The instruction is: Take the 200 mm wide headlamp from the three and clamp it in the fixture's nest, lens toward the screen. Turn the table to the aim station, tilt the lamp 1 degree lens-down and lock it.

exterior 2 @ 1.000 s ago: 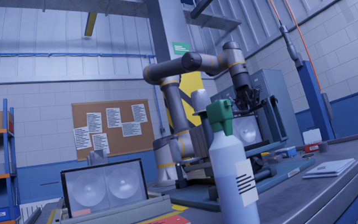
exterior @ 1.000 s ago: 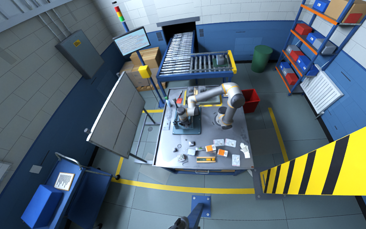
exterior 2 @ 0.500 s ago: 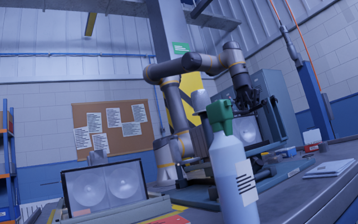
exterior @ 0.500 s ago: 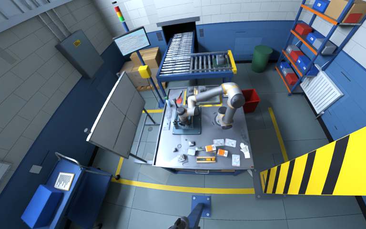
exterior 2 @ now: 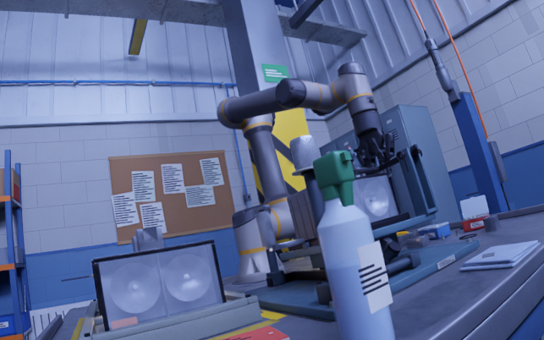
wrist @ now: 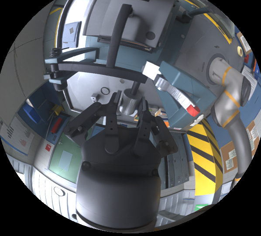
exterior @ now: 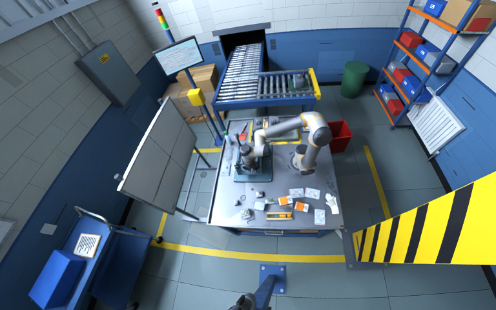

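Note:
A headlamp (exterior 2: 373,198) sits in the teal fixture's (exterior: 253,169) nest under a black clamp bar (wrist: 97,68), its lens facing the large grey screen (exterior: 158,157). Above the fixture, around a knurled silver knob (wrist: 129,105) on the clamp's stem, my gripper (wrist: 130,103) stands open and holds nothing. Another headlamp (exterior 2: 160,281) with two round reflectors stands in a tray at the bench's rear end. In the side camera the arm hides most of the nest.
The roller conveyor (exterior: 260,82) stands behind the bench with a grey part on it. A spray bottle (exterior 2: 352,258) stands close to the second side camera. Cards, boxes and a glove (exterior: 332,203) lie across the bench's front. A red bin (exterior: 339,135) sits at its right.

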Controlling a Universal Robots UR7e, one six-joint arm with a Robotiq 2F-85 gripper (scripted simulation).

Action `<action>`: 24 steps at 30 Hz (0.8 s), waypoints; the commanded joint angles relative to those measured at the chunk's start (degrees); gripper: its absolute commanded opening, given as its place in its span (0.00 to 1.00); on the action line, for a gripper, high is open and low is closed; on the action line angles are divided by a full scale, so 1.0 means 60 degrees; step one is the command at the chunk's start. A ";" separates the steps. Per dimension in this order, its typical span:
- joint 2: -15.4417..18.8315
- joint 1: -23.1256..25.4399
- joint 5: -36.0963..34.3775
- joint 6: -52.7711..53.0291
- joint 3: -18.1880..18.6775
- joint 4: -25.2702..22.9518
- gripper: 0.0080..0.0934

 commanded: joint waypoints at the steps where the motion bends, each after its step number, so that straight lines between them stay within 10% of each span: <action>1: -0.0004 0.0000 0.0000 0.0000 -0.0005 -0.0004 0.42; 24: -0.0254 0.0000 0.0000 0.0000 -0.1015 0.1267 0.42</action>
